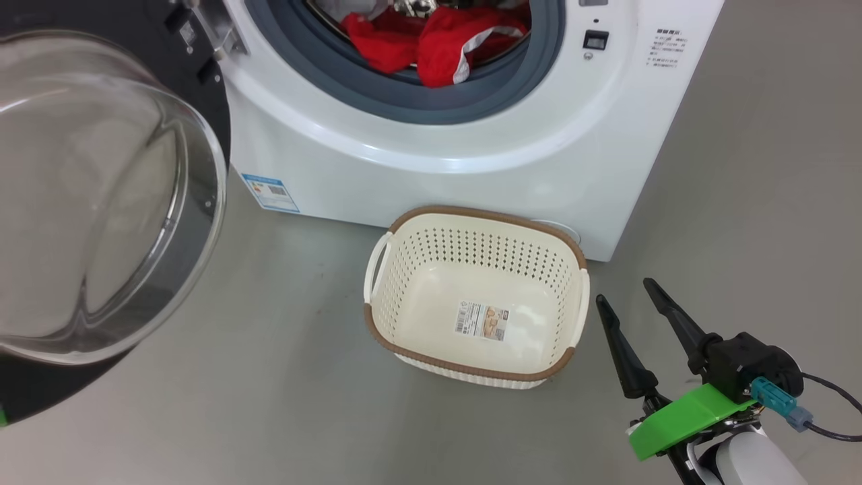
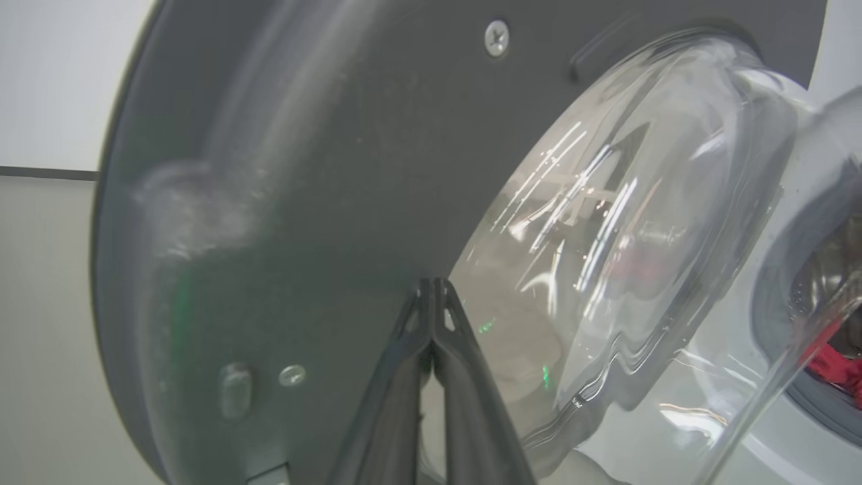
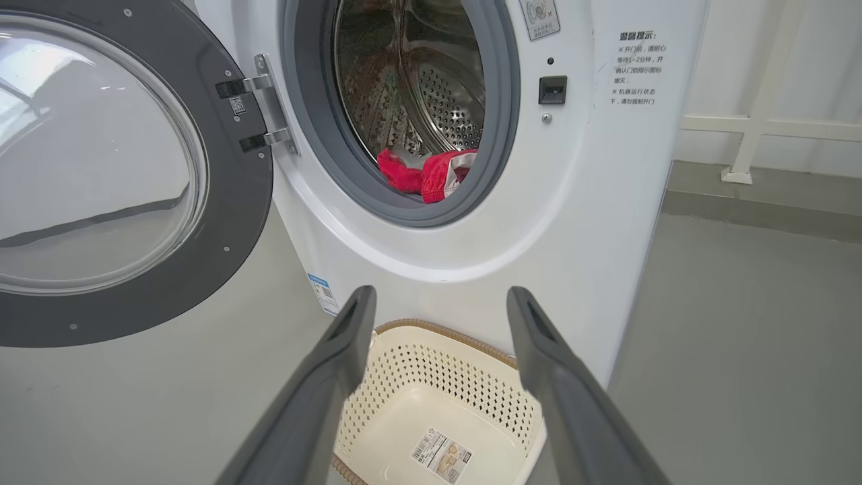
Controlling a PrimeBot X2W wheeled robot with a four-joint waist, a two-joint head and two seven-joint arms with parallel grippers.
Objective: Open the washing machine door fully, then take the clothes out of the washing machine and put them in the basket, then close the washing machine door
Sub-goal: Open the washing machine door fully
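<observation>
Grey floor (image 1: 269, 404) beneath. My right gripper (image 1: 623, 291) hangs with its fingers apart. The basket (image 1: 479, 214) sits just left of it, the clothes (image 1: 438, 44) ahead in the washing machine (image 1: 417, 175). My left gripper (image 2: 431, 288) is pinched together, tips close before the open washing machine door (image 2: 303, 202).

A smooth grey floor (image 1: 269, 404) spreads across the lower head view, matte under soft, even light. At the upper right of the right wrist view, a white wall (image 3: 828, 60) stands behind a white rail frame (image 3: 768, 126), whose post foots on a low grey ledge (image 3: 774, 202). At the left edge of the left wrist view, a dark strip (image 2: 47, 173) crosses the pale wall.
</observation>
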